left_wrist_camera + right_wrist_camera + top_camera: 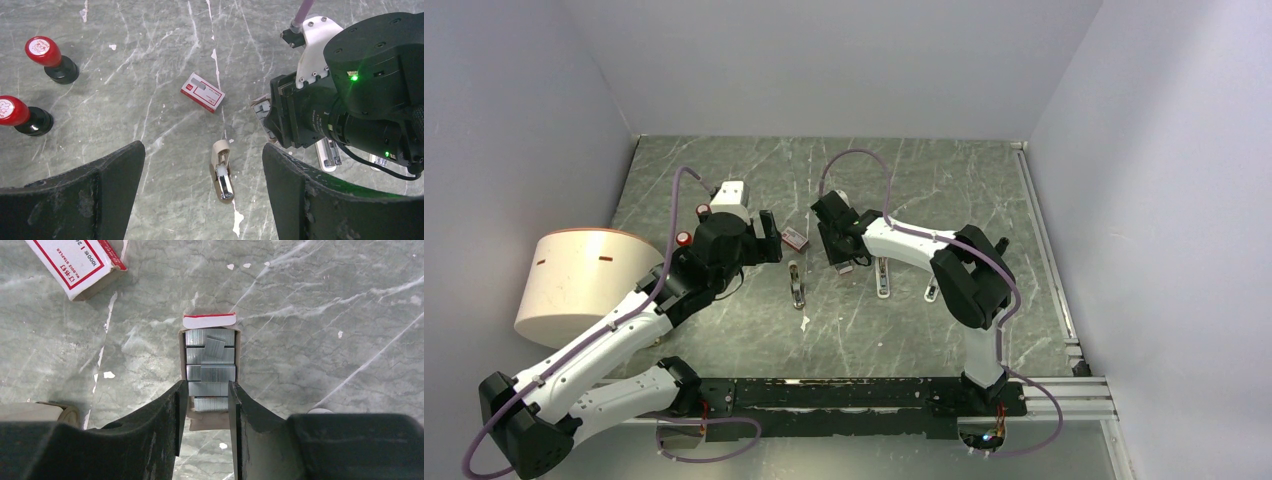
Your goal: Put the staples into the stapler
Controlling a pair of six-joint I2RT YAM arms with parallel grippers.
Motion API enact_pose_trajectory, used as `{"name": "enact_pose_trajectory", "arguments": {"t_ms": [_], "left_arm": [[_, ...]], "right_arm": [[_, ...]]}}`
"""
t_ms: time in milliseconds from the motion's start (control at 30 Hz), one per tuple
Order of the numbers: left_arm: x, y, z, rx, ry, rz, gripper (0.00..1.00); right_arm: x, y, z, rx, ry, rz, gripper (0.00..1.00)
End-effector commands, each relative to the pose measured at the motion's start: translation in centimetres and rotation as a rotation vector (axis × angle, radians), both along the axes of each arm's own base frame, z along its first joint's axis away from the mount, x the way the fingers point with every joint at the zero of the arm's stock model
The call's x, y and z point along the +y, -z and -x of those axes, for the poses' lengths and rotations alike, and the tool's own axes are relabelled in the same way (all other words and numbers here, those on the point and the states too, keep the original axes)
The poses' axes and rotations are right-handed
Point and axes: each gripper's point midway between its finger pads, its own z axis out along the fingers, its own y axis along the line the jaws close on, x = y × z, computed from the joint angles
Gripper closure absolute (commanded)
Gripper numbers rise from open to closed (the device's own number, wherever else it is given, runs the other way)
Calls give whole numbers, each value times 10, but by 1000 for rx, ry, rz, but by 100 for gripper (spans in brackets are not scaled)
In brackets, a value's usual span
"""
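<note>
Staples (210, 352): straddled for pickup by narrowed right claw (208, 386); grip cannot be told.
Stapler (222, 172): framed beneath wide left claw (202, 148).

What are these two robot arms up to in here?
They are meant to load a stapler. The right hand has its fingers either side of the staples, which lie in an open cardboard tray; whether it grips them yet is unclear. The left hand hangs open above the small beige stapler, which lies untouched on the table.
</note>
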Motion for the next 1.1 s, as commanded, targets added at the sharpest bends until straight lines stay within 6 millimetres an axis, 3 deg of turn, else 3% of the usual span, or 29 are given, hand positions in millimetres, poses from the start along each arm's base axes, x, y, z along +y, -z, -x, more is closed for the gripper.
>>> {"name": "enact_pose_trajectory", "arguments": {"t_ms": [0, 1067], "left_arm": [[2, -6, -5, -30, -16, 9, 8], [2, -7, -4, -29, -18, 5, 8]], "right_arm": [[5, 1, 0, 3, 2, -10, 60], [1, 6, -6, 13, 48, 1, 57]]}}
